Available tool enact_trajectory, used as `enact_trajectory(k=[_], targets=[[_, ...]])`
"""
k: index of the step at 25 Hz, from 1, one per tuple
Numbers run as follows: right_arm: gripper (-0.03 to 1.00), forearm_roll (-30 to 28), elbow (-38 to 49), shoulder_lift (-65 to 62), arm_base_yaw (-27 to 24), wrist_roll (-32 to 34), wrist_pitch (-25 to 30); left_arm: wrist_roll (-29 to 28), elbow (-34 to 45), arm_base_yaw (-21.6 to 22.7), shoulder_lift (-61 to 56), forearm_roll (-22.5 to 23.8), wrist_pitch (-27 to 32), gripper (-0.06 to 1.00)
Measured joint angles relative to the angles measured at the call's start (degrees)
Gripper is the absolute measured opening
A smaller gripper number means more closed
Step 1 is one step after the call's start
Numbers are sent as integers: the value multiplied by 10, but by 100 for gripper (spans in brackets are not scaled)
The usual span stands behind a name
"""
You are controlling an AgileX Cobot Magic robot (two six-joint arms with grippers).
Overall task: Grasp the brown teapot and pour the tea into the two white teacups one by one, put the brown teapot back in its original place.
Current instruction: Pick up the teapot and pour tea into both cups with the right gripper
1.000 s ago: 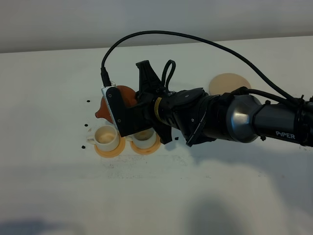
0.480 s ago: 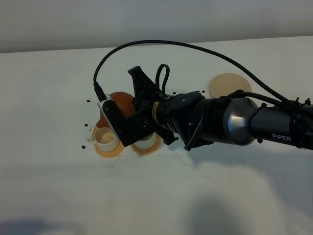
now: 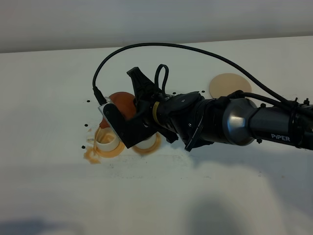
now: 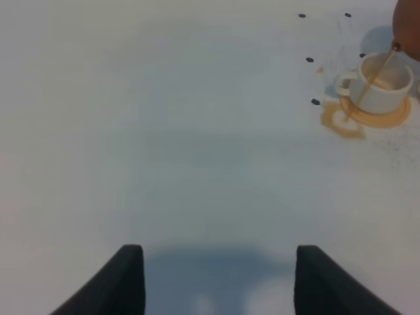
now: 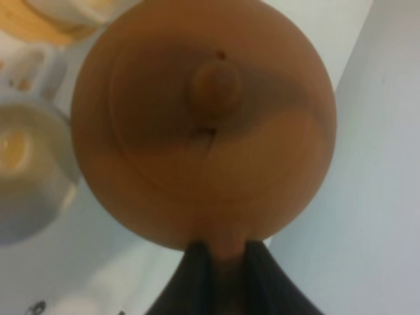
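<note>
Right wrist view: you see the smooth, round clay brown teapot (image 5: 203, 118), its loop handle pinched in the closed right gripper (image 5: 220, 266). The left wrist and exterior high views show the thin tea stream (image 4: 371, 80) crossing one white teacup (image 4: 394, 92) to a puddle (image 4: 338, 123) at the orange coaster (image 4: 394, 119) rim. The left gripper (image 4: 216, 279) gapes above the matte table (image 4: 164, 131), well apart. The exterior high view adds the flat pale saucer (image 3: 230, 84).

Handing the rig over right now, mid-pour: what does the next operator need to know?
Left gripper: open, empty, above bare table.
Right gripper: shut on the brown teapot by its handle, tipped over the left teacup.
Tea stream seems to land beside that cup; puddle by its coaster.
To do: check both fills, pour the second teacup, return teapot to the cream saucer.
</note>
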Motion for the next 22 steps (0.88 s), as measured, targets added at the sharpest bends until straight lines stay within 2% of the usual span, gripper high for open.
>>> enact_trajectory(k=[22], targets=[[11,-26,0,0,0,-18,33,0,0,0,0,0,0,50]])
